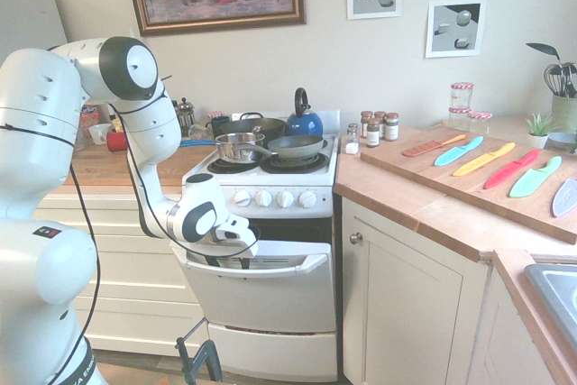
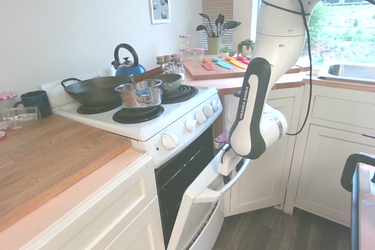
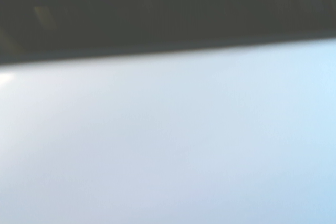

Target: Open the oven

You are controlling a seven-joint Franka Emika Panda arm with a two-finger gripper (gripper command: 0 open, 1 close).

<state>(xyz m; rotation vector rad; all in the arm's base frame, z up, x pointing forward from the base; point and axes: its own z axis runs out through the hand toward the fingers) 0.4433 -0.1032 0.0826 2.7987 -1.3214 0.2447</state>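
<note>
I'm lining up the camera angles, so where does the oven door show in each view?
First exterior view: oven door, below centre, tilted open under the white knobs.
Second exterior view: bottom centre, leaning out below those knobs.
Wrist view: a blurred pale surface, probably the door.
Shared landmark, both exterior views: blue kettle.

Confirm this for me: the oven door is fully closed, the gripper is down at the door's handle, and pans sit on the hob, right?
Not quite: the oven door is partly open, as the second exterior view shows, its top tilted out from the dark interior.
</note>
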